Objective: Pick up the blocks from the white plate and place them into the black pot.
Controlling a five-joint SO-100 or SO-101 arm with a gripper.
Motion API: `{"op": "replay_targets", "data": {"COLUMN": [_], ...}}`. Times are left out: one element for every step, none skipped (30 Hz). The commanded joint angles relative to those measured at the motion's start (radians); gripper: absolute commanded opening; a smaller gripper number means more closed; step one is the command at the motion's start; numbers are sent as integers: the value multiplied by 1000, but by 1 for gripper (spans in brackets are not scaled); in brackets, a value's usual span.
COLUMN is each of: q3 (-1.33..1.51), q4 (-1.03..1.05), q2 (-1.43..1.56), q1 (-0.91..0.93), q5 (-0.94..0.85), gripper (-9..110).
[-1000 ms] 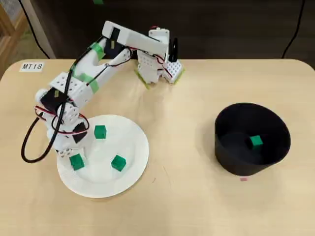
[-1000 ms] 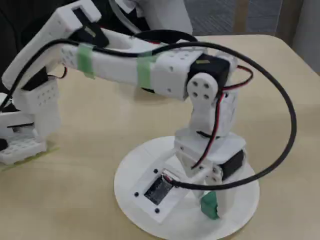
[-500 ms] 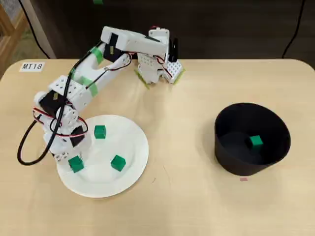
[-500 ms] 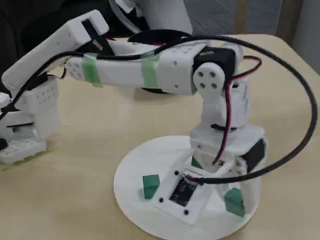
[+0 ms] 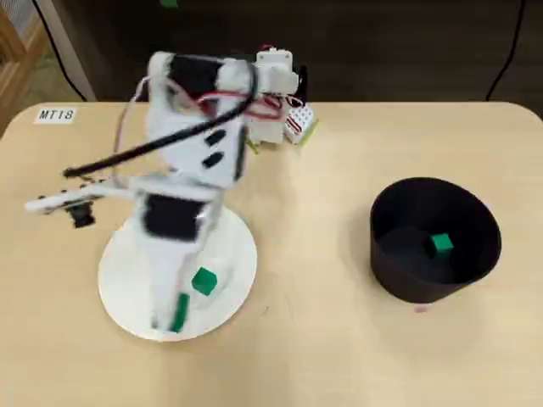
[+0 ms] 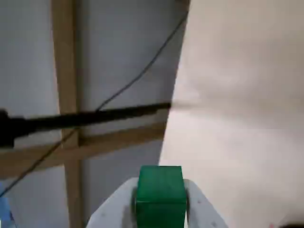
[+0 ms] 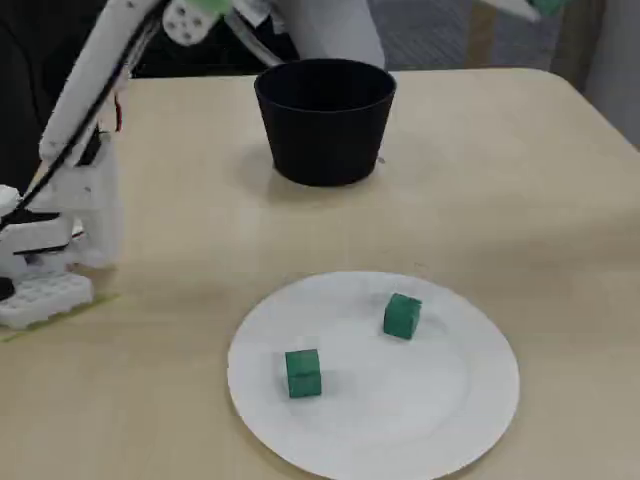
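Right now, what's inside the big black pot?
The overhead view shows one green block lying on the bottom of the black pot. The near wall hides a strip of the floor, so anything there cannot be seen. In the fixed view the pot's wall hides its inside completely.

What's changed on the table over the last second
The gripper has closed on one green block and lifted it off the white plate, with the arm raised well above it. Two blocks stay on the plate, and one block remains in the black pot.

White arm raised and blurred, end effector [image 6: 160, 209] clamped, fingers [image 6: 111, 209] pointing forward
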Motion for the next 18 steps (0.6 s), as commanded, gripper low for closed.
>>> {"op": "replay_targets", "data": {"q3": [463,557,643,716,772,815,842,873,914,968,1019,1060,1097,1135,1172,1210,1246,1269], "q4": [3,3,3,2,0,-3,-6,-20,-57,-109,-160,-198,-233,-268,-305,-348,-388,-414], "q2": [305,380,442,488,511,517,511,502,502,512,523,528,528,528,532,540,546,546], "q1": [-115,-158,-209,-265,-324,-382,-437,-488,-535,-580,-621,-655,-683,-706,-724,-739,-749,-753], "q5": [38,48,61,69,72,78,80,83,87,92,101,106,107,109,107,104,101,94], "gripper": [-2,-2,-2,-2,-2,-2,-2,-2,-2,-2,-2,-2,-2,-2,-2,-2,-2,-2]}}
